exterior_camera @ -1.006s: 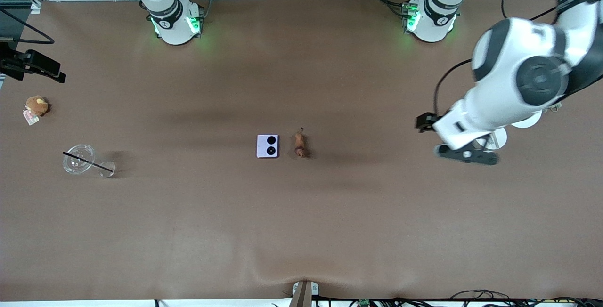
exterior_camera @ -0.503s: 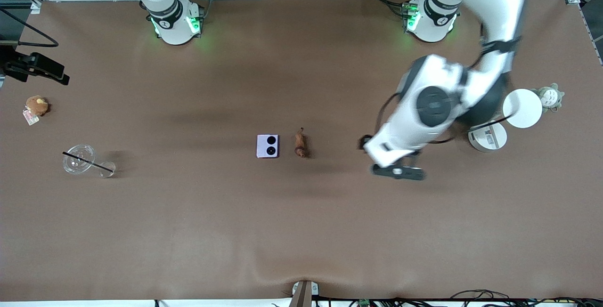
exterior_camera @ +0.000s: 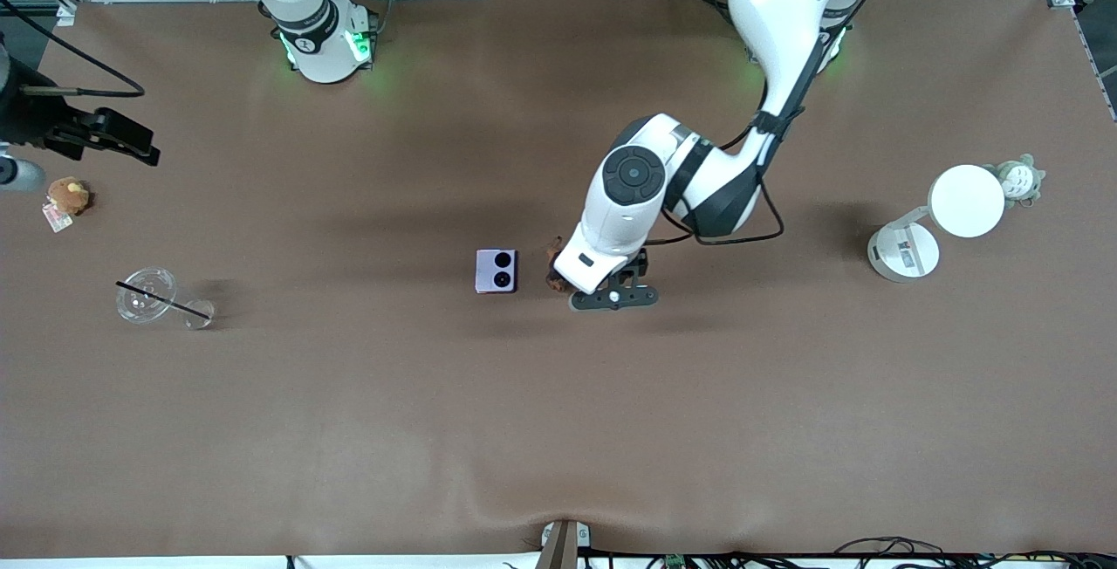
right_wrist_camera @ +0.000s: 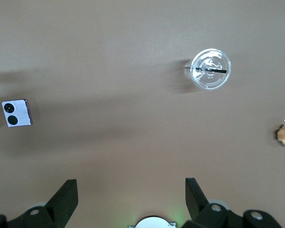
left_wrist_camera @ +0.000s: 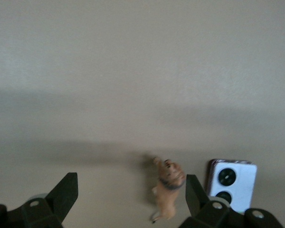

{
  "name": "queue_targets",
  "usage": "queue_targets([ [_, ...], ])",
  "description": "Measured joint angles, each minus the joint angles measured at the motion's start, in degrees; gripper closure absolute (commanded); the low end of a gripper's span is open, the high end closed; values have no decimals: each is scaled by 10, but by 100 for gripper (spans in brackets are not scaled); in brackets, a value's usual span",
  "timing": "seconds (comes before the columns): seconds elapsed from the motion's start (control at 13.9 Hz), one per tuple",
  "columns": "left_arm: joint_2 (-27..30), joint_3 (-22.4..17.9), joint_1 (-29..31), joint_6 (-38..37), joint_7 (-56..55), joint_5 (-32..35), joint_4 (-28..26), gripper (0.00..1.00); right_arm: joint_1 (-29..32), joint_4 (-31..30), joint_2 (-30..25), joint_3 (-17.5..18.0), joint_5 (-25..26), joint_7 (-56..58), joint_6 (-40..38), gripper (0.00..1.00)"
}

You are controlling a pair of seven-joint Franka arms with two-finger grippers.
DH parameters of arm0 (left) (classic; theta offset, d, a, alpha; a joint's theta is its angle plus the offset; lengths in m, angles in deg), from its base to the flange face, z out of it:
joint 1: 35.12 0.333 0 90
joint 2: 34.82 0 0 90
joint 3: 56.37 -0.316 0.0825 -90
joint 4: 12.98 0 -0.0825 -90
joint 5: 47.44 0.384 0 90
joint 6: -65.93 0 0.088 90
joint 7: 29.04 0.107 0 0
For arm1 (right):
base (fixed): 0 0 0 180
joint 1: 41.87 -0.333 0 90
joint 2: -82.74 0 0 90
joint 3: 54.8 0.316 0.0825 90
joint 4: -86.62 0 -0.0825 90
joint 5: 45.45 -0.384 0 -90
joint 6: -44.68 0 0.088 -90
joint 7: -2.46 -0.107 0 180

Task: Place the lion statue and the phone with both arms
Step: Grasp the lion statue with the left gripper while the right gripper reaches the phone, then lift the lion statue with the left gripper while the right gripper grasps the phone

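The lion statue (exterior_camera: 553,277) lies on the brown table beside the lavender phone (exterior_camera: 496,270), mostly hidden by the left arm's hand. My left gripper (exterior_camera: 613,297) hangs open well above the table by the lion. In the left wrist view the lion (left_wrist_camera: 168,192) lies between the open fingers, close to one fingertip (left_wrist_camera: 194,190), with the phone (left_wrist_camera: 230,183) just outside it; the gripper (left_wrist_camera: 129,194) holds nothing. My right gripper (exterior_camera: 109,138) is open and empty, high over the right arm's end of the table. The right wrist view shows it (right_wrist_camera: 130,195) far from the phone (right_wrist_camera: 17,113).
A clear cup with a black straw (exterior_camera: 148,294) and a brown plush toy with a tag (exterior_camera: 68,195) sit at the right arm's end. A white lamp-like stand (exterior_camera: 904,253) and a grey-white plush (exterior_camera: 1017,178) sit at the left arm's end.
My left arm has swung from the left arm's end of the table to the middle and come down by the lion. My right gripper has shifted slightly. Phone and lion have not moved.
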Motion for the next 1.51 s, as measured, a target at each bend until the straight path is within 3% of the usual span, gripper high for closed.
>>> queue_targets([
  [0.29,-37,-1,-25,35,-34,0,13,0,-24,0,13,1,-13,-19,11,0],
  [0.72,-65,-1,-53,55,-47,0,16,3,-56,-1,51,2,-101,-38,47,0],
  [0.79,-69,-1,-54,55,-47,0,16,5,-65,-1,62,3,-105,-38,55,0],
  [1.01,-80,-1,-54,55,-46,0,3,26,-103,-3,99,3,-106,-70,91,0],
  [1.29,-95,-1,-56,55,-45,0,-1,28,-158,-34,137,4,-106,-112,179,0],
  [1.36,-95,-1,-56,55,-45,0,-1,43,-166,-54,142,4,-106,-114,213,0],
  [1.44,-95,-1,-57,55,-45,0,0,65,-174,-75,146,4,-106,-114,247,0],
  [1.51,-95,0,-58,55,-46,0,0,71,-182,-96,150,4,-106,-115,279,0],
])
